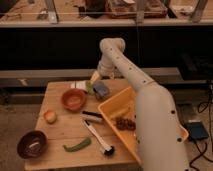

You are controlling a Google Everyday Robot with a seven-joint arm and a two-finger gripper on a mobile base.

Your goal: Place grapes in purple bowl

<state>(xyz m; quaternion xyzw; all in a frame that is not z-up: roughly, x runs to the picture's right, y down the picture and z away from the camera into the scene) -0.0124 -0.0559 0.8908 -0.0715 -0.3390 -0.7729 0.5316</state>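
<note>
The grapes (126, 123) are a small dark reddish bunch lying inside a yellow tray (112, 106) on the right of the wooden table. The purple bowl (32, 144) sits at the table's front left corner, with a pale patch inside. My arm rises from the lower right, bends at an elbow high up, and comes down to the gripper (94, 78) at the table's far middle. The gripper hangs just above a blue object (101, 90), far from both the grapes and the purple bowl.
An orange-red bowl (73, 99) stands left of the blue object. A yellow-orange fruit (49, 116), a green pepper (77, 145), a long brush (97, 134) and a black-and-white bar (92, 117) lie on the table (55, 130). A white cloth (80, 85) lies at the back. A dark counter stands behind.
</note>
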